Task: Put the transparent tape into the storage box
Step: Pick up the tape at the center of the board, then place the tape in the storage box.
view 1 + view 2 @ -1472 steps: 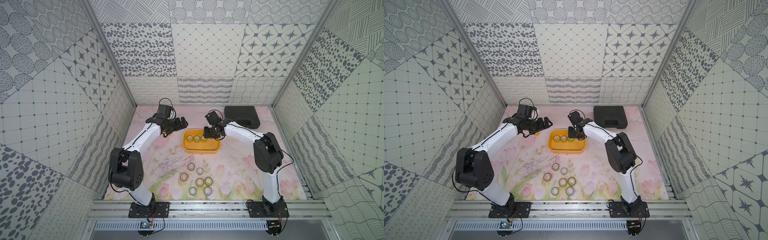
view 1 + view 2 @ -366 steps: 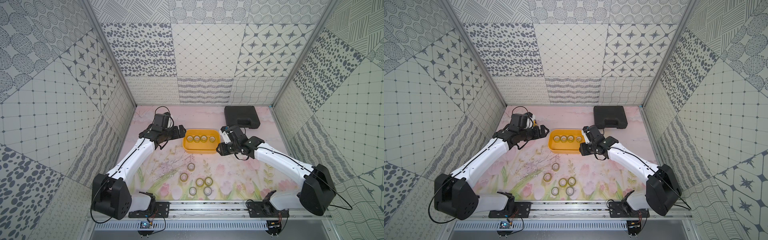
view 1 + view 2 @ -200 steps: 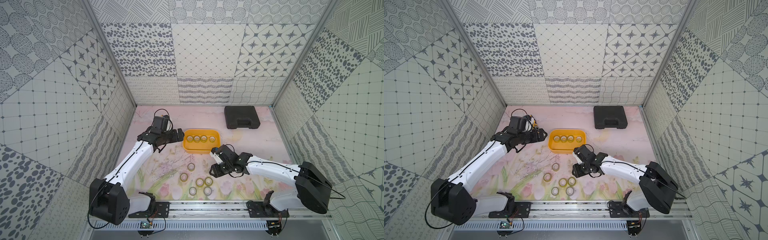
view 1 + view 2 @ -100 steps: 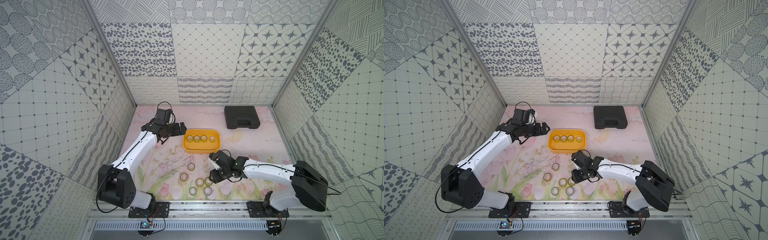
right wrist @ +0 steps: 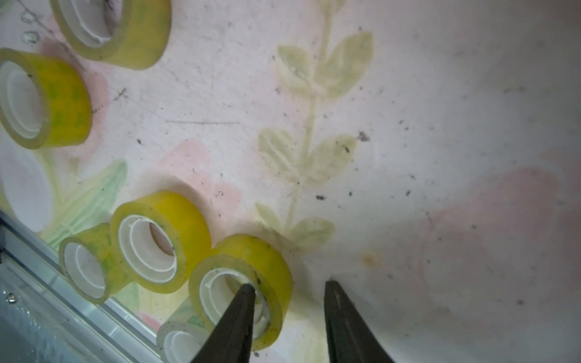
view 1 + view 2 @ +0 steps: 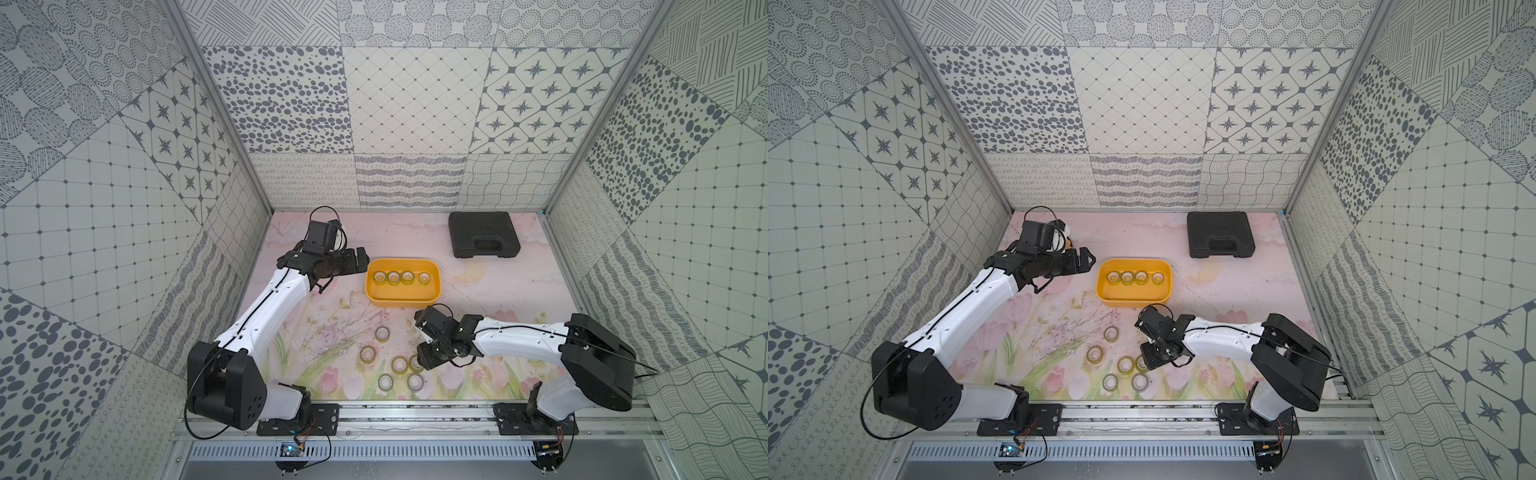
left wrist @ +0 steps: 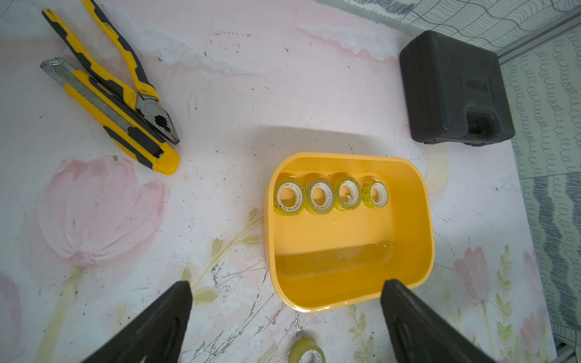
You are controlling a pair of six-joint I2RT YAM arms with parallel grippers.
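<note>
No legible text, number or sign appears in any view. The black case (image 7: 452, 91) carries one small moulded label on its lid — characters too blurred to read.

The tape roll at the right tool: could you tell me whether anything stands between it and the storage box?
Nothing visible does: bare mat separates the tape roll from the storage box; another roll lies aside.
</note>
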